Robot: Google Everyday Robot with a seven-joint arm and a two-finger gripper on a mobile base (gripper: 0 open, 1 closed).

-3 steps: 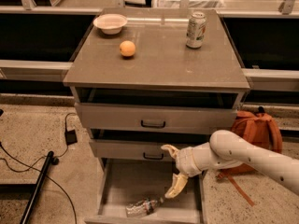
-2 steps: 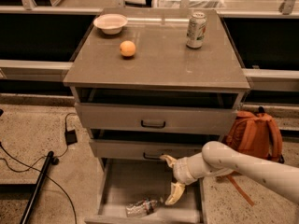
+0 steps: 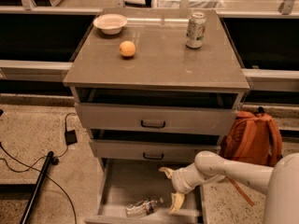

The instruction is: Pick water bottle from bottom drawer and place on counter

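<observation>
The water bottle (image 3: 141,207), small and clear, lies on its side on the floor of the open bottom drawer (image 3: 122,185), near its front edge. My gripper (image 3: 171,187) reaches in from the right on a white arm and hangs over the drawer's right part, just right of and slightly above the bottle. Its two yellowish fingers (image 3: 177,202) are spread apart and hold nothing. The counter (image 3: 159,62) is the glossy grey-brown top of the cabinet above.
On the counter stand a white bowl (image 3: 110,23), an orange (image 3: 127,48) and a white-green can (image 3: 195,30). The two upper drawers (image 3: 153,122) stick out slightly. An orange backpack (image 3: 254,136) leans at the right. Cables and a dark pole (image 3: 38,183) lie on the floor at left.
My gripper and arm have moved lower, closer to the bottle in the drawer. The bottle has not moved.
</observation>
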